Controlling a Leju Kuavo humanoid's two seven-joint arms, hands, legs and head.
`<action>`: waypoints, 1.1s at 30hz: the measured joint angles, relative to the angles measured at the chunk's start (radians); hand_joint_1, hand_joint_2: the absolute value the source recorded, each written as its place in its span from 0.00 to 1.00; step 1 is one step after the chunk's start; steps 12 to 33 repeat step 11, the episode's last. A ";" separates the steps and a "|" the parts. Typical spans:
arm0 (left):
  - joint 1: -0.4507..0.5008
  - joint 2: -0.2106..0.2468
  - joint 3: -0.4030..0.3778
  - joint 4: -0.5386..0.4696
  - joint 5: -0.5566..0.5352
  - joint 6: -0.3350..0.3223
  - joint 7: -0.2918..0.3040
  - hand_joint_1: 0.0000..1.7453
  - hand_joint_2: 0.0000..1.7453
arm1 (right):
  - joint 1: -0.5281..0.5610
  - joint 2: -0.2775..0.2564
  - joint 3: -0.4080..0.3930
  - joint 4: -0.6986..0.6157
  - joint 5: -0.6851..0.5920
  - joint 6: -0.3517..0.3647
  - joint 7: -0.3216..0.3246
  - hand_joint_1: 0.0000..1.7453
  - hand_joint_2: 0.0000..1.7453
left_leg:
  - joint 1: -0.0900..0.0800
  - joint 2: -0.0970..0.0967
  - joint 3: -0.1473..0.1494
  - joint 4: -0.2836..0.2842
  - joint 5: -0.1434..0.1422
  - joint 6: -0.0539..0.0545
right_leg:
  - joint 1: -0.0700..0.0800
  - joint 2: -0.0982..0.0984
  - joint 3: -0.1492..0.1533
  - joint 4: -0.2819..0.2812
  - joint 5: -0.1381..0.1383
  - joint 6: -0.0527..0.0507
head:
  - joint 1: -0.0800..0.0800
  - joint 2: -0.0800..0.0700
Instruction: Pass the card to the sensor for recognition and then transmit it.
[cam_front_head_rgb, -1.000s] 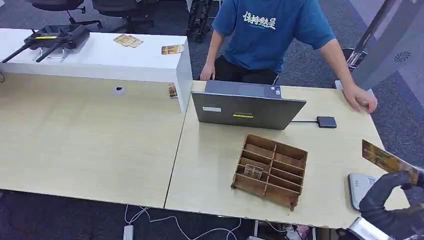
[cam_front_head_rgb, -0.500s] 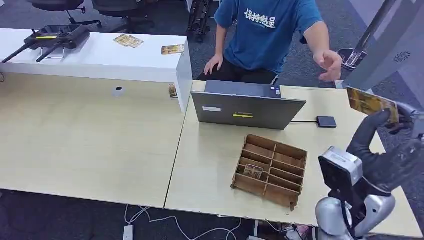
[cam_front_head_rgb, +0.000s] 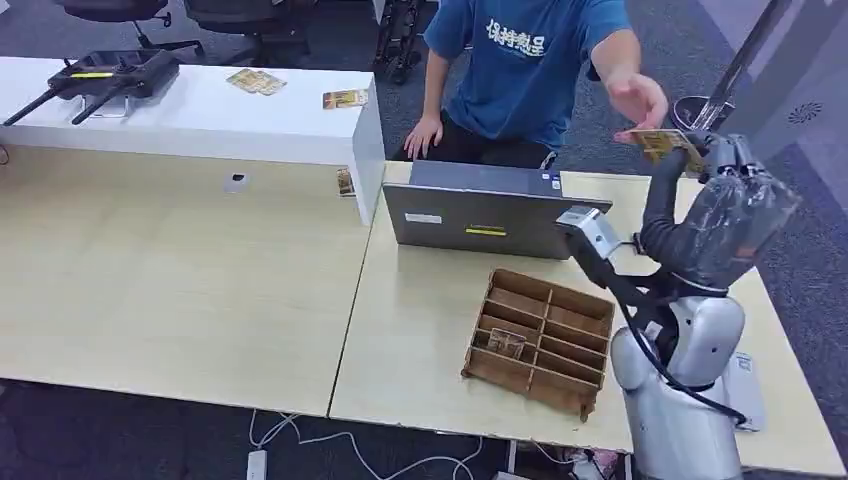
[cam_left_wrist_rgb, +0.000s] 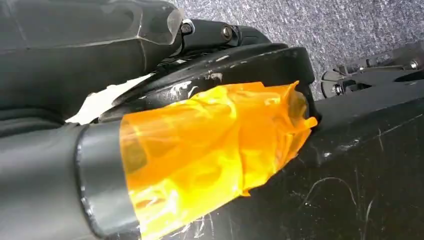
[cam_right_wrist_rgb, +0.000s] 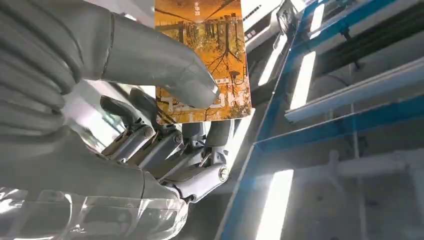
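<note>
The card (cam_front_head_rgb: 662, 146) is held up in the air at the far right of the tabletop (cam_front_head_rgb: 200, 280), pinched by the right hand (cam_front_head_rgb: 722, 190). In the right wrist view the thumb presses on the card's printed face (cam_right_wrist_rgb: 200, 55) while the fingers (cam_right_wrist_rgb: 165, 145) back it from behind, so the grip sits on one end and most of the card stands out free beyond the hand.

In the head view the card lies nearly flat, its long axis running from the fingers toward the person (cam_front_head_rgb: 530, 60) seated behind the laptop (cam_front_head_rgb: 490, 220). The free end points at the person's hand (cam_front_head_rgb: 635, 100), which is stretched out, palm down, just beside the card; whether it touches the card I cannot tell. The right hand is the nearer one by far for the handover. The left hand is still, but whether it is open or closed cannot be told: the left wrist view shows dark parts and orange tape (cam_left_wrist_rgb: 200, 155).

Judged from this, the passing step is at hand: the card's free end already faces the receiver, and the thumb would need to let go only once the person has a hold.

A wooden tray (cam_front_head_rgb: 540, 340) with compartments sits on the tabletop near the robot, and a small black box (cam_front_head_rgb: 652, 244) lies beside the laptop.
</note>
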 joint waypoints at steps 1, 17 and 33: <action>0.000 0.000 0.000 0.000 -0.003 0.000 0.002 0.00 0.00 | -0.013 -0.005 0.008 0.019 0.021 0.008 0.016 1.00 1.00 | 0.000 0.000 0.000 0.000 0.000 0.000 | 0.000 0.000 0.000 0.000 0.000 0.000 | 0.000 0.000; -0.002 0.003 0.000 0.000 -0.021 -0.006 0.015 0.00 0.00 | -0.146 -0.040 0.074 0.191 0.159 0.091 0.135 1.00 1.00 | 0.000 0.000 0.000 0.000 0.000 0.000 | 0.000 0.000 0.000 0.000 0.000 0.000 | 0.000 0.000; -0.002 0.003 0.000 0.000 -0.021 -0.006 0.015 0.00 0.00 | -0.146 -0.040 0.074 0.191 0.159 0.091 0.135 1.00 1.00 | 0.000 0.000 0.000 0.000 0.000 0.000 | 0.000 0.000 0.000 0.000 0.000 0.000 | 0.000 0.000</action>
